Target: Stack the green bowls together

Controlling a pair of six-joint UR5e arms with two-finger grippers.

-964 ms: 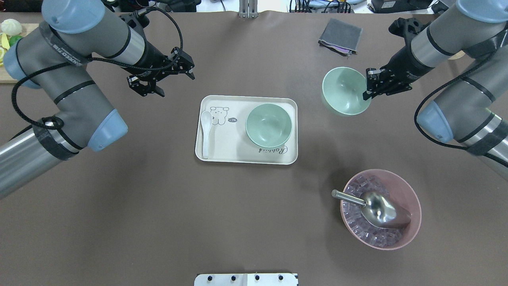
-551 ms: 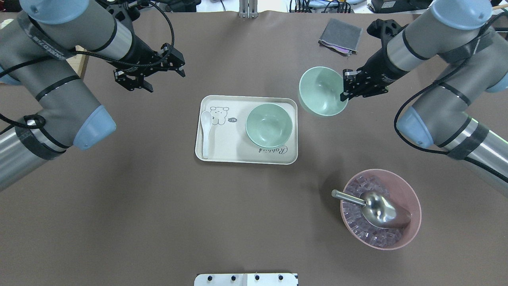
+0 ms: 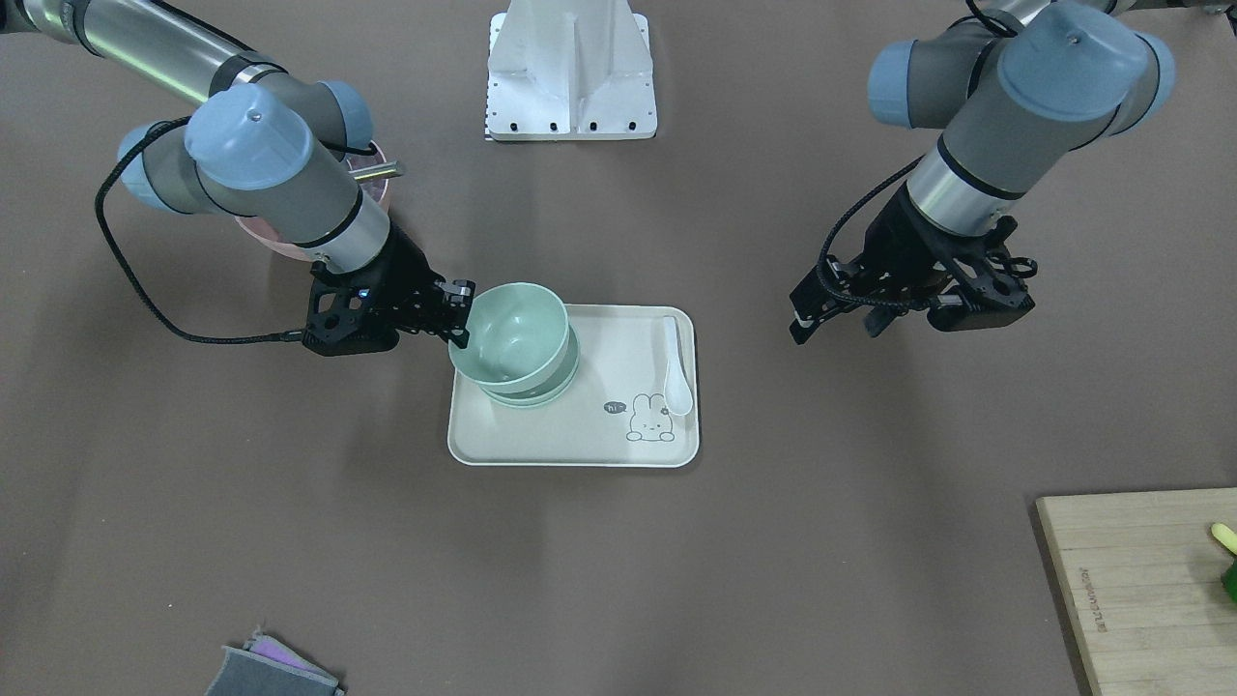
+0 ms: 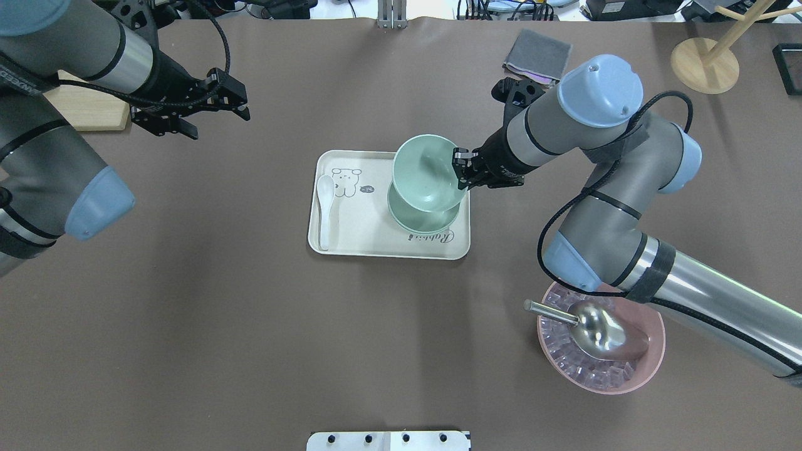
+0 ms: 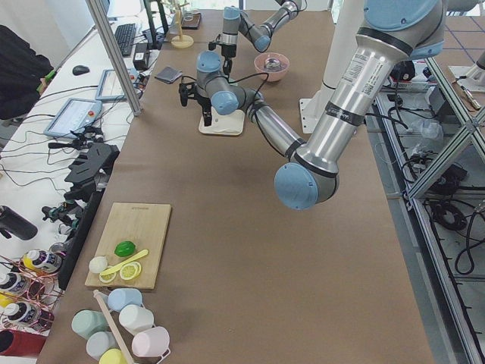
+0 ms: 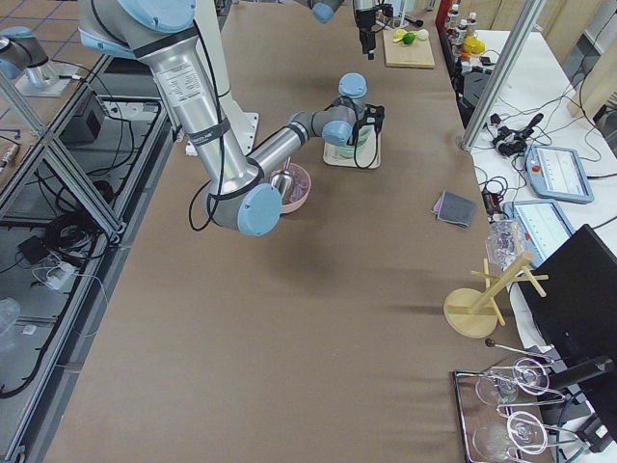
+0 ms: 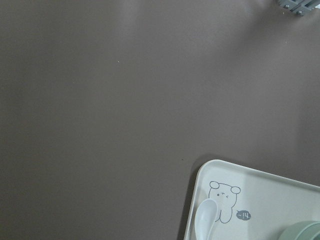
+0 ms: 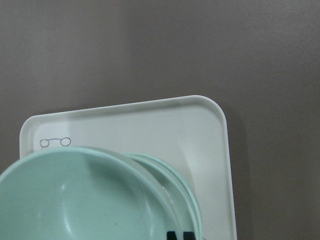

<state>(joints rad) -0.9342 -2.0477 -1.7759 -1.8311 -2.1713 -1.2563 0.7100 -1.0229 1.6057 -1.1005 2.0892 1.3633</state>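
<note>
"Carrying what, at that moment?"

"The carried bowl (image 4: 425,170). My right fingers (image 4: 462,170) were clenched on its rim, on the side away from the tray's spoon (image 4: 324,210)."

"And where had it got to?"

"A second before, it hung off the tray (image 4: 351,241), over bare tabletop (image 4: 250,326) beyond the tray's short edge. By then I had swung it over the tray, just above the tray bowl (image 4: 427,222), slightly tilted. Whether the two touched, I could not tell."

"Your other side?"

"My left fingers (image 4: 240,111) were spread and empty, well away from the tray, drawn farther off than before."

"So?"

"I judged the transport done: what remained was lowering, levelling and letting go."
</note>
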